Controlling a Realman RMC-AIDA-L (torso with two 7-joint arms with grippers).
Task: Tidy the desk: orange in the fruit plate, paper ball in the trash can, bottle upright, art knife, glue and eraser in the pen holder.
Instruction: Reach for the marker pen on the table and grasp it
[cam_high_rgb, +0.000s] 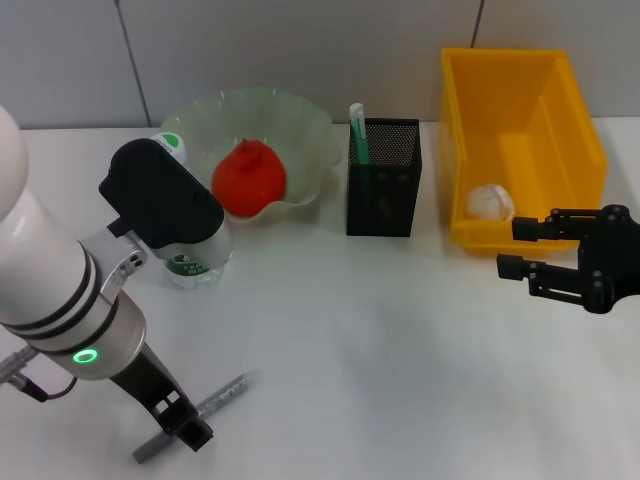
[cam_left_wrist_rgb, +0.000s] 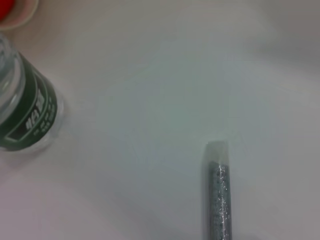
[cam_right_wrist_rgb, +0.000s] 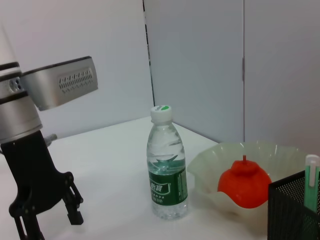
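Near the front edge of the table (cam_high_rgb: 400, 380), by its left corner, the left gripper (cam_high_rgb: 185, 428) is down on the gray knife (cam_high_rgb: 222, 394). It does not have a real hold yet. The orange (cam_high_rgb: 249, 178) sits in the plate (cam_high_rgb: 300, 120). The paper ball (cam_high_rgb: 490, 203) lies in the yellow bin (cam_high_rgb: 560, 110). The bottle (cam_right_wrist_rgb: 167, 170) stands up beside the plate. So the knife is still to be gripped, I think. Next, the knife must be lifted, carried to the black pen holder (cam_high_rgb: 385, 190) at the back, and dropped in tip down. The right gripper (cam_high_rgb: 545, 250) waits with its fingers spread by the bin, holding nothing.
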